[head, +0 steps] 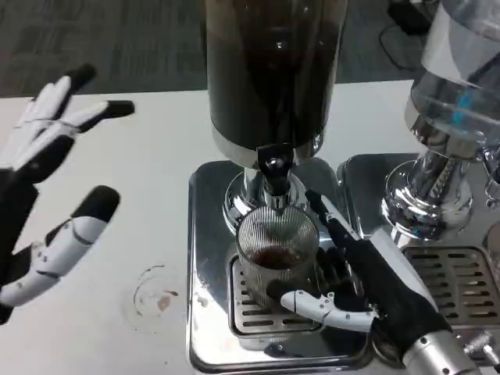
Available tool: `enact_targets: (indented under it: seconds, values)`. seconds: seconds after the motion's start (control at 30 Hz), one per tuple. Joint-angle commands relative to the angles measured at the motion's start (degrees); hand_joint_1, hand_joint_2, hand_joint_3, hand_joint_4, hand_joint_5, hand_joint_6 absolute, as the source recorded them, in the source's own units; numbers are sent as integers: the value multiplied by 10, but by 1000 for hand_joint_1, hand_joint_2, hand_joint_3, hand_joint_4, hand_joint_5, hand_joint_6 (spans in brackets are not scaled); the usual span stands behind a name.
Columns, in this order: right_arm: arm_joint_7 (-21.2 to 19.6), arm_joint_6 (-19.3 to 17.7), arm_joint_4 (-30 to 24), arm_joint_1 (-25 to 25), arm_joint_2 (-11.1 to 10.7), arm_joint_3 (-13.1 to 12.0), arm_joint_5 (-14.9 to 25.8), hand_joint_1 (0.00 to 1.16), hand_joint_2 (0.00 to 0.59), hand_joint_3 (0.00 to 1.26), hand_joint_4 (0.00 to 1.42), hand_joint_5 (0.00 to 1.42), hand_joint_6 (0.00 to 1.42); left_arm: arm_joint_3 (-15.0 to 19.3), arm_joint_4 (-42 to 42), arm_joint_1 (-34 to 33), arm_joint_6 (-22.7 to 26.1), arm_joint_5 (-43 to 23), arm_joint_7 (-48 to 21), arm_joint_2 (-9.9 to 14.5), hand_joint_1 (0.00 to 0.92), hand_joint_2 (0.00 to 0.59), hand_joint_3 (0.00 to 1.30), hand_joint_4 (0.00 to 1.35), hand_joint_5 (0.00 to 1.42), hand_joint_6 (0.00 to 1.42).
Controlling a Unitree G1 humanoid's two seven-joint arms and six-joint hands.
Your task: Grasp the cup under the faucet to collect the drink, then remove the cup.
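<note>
A tall dispenser [273, 70] full of dark drink stands at the back of the white worktop [117, 234], its black faucet [273, 176] hanging straight above a ribbed clear cup [275, 254]. The cup sits upright on the slotted grille of a shiny metal drip tray [207, 234] and has a little dark liquid in its bottom. To the right stands a second dispenser [457, 94] with a clear body on a chrome stem, over its own grille [453, 277]; it crowds the right side close to the right forearm. A faint ring-shaped stain [156, 293] marks the worktop left of the tray.

The right hand [367, 281] reaches around the cup from its right side: the thumb crosses in front of the cup's lower wall and the fingers [328, 219] run up behind and beside it, but the hand is still open and does not yet hold the cup. The left hand [47, 195] is at the far left over bare worktop, well apart from the tray, fingers spread wide and holding nothing.

The faucet sits just above the cup's rim and the dispenser's base stands right behind it. The tray's raised edge borders the cup on the left and in front, and beyond that edge the worktop lies open
</note>
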Motion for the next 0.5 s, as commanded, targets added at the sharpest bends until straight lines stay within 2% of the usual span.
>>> enact_targets:
  seconds: [0.03,0.2,0.3,0.37,0.5]
  values:
    - [-8,-24,10,-3,7,4,7,707,147,0,0,0,3,21,24,32,4,8,30,-17,0,260,376,0,57,0]
    - [-10,-32,18,-4,11,5,7,719,144,0,0,0,16,22,57,52,7,26,44,-22,0,256,398,0,90,0]
    - [-16,-39,28,-5,18,5,7,722,142,0,0,0,34,25,84,53,-23,19,65,-33,0,268,469,9,154,0]
    - [-21,-47,39,-6,25,9,8,731,142,0,0,0,53,30,112,59,-36,9,78,-39,0,267,542,68,211,21]
    - [-35,-65,52,-8,36,14,4,744,137,0,0,0,91,35,146,71,-40,5,82,-28,0,268,603,126,264,50]
